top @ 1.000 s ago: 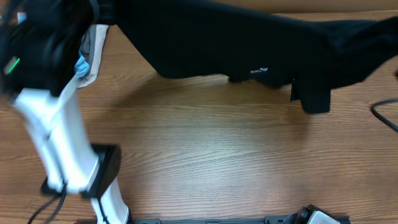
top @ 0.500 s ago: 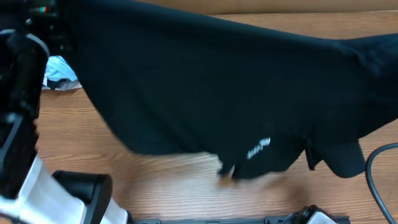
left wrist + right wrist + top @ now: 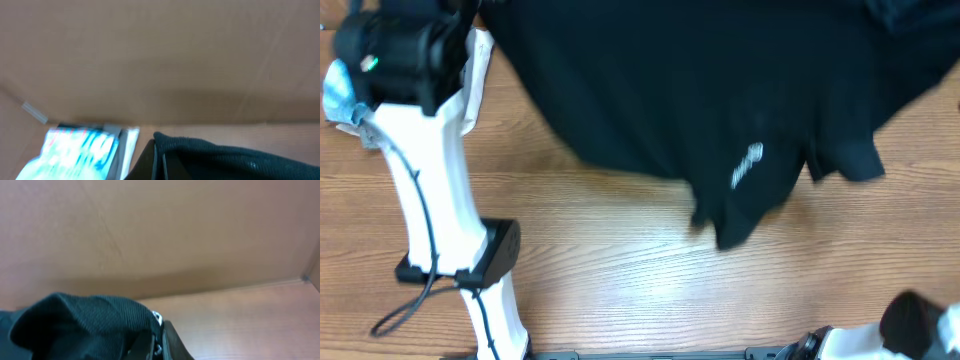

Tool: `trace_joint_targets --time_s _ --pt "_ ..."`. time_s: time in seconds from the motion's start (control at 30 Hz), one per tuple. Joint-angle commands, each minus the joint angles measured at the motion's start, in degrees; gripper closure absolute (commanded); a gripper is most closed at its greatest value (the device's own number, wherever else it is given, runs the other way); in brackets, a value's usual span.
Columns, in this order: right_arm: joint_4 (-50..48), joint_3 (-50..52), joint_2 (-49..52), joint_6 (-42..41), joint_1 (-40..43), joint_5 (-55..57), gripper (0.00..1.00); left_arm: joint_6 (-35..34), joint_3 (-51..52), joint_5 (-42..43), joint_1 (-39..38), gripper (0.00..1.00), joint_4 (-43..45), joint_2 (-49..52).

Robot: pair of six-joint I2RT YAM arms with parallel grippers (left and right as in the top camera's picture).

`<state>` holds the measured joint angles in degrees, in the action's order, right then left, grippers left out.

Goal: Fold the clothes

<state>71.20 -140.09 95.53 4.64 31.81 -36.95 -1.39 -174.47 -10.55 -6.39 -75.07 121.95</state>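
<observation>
**Both grippers clamped on the black shirt**

The left gripper (image 3: pixel 156 161) is closed on an edge of the black shirt (image 3: pixel 700 90), and the cloth runs rightward from its fingers. The right gripper (image 3: pixel 158 343) is closed on a bunched fold of the same shirt, where a fine knit texture shows. From overhead, the shirt spreads wide over the far half of the wooden table (image 3: pixel 650 290). It is soft and creased, and one lobe with a small white logo (image 3: pixel 748 166) droops toward the centre. The fingers of both grippers are outside the overhead view. A light blue printed garment (image 3: pixel 80 150) lies on the table, far below the left gripper. A plain brown panel (image 3: pixel 160 60) stands behind. The white left arm (image 3: pixel 430 200) rises at the table's left.
</observation>
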Motion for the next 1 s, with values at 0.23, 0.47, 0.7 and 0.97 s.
trace_joint_targets --time_s 0.23,0.47,0.7,0.97 --pt "-23.93 -0.17 7.63 -4.44 -7.39 7.89 0.96 -0.26 0.00 0.52 0.50 0.96 18.32 5.25" --pt "-13.22 0.24 10.45 0.15 -9.05 7.96 0.96 0.11 1.18 0.46 0.50 0.96 4.98 6.43" --pt "6.47 4.35 15.52 4.63 -11.21 8.04 0.96 -1.27 4.00 0.52 0.87 0.96 -11.98 10.88" --pt "16.35 11.10 15.80 4.63 -11.17 10.82 0.96 -3.76 6.49 4.83 1.03 0.96 -21.75 15.02"
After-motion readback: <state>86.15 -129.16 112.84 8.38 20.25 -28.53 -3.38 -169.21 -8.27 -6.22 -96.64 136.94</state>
